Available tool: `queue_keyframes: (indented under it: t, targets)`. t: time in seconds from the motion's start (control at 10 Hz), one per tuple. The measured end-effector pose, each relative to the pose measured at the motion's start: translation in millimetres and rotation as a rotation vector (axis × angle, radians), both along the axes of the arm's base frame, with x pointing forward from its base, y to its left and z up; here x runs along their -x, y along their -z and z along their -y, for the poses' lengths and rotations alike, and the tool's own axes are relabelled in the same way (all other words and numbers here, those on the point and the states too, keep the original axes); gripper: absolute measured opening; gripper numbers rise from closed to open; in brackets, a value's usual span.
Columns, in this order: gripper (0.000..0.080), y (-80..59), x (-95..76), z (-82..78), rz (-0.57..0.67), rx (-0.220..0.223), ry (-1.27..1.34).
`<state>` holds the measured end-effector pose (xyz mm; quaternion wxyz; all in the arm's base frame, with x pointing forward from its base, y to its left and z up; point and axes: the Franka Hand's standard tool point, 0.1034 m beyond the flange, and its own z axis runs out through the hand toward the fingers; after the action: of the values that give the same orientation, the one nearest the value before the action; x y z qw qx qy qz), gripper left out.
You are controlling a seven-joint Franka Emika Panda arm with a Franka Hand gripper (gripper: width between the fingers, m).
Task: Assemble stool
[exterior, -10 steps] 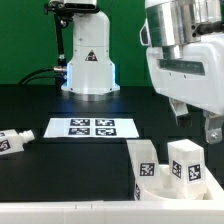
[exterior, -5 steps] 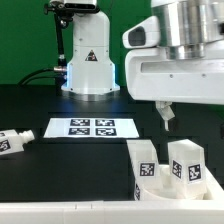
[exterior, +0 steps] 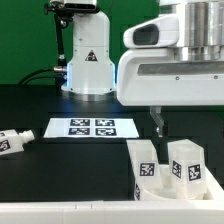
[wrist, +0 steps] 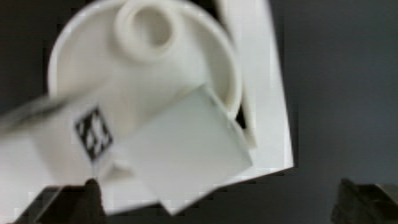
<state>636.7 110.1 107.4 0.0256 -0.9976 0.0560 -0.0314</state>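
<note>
White plastic stool bits are mostly down at the near edge of the table, on the exterior view's right. The round seat disc (wrist: 98,70) lies flat, and it looks like a block leg (exterior: 145,165) and a second leg (exterior: 187,165) stand upright on it, tags facing the camera. A third leg (exterior: 12,141) lies on its side way off at the exterior view's left, past the marker board (exterior: 92,127). The gripper (wrist: 217,205) hangs just above the standing legs, its fingers (wrist: 71,205) spread wide and pinching nothing.
</note>
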Motion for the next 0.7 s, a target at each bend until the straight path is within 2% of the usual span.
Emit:
queue_keyframes:
  t: [0.1,0.4,0.6,0.7]
  targets:
    - [0.0649,3.3,-3.0,-5.4,0.007,0.036,-0.177]
    - [0.0649,8.4,-2.8,-5.5,0.004,0.036,-0.212]
    - [0.0649,22.2,-1.7,-1.5,0.010,0.042,-0.194]
    - [0.0649,24.3,-2.8,1.8,0.014,0.044,-0.191]
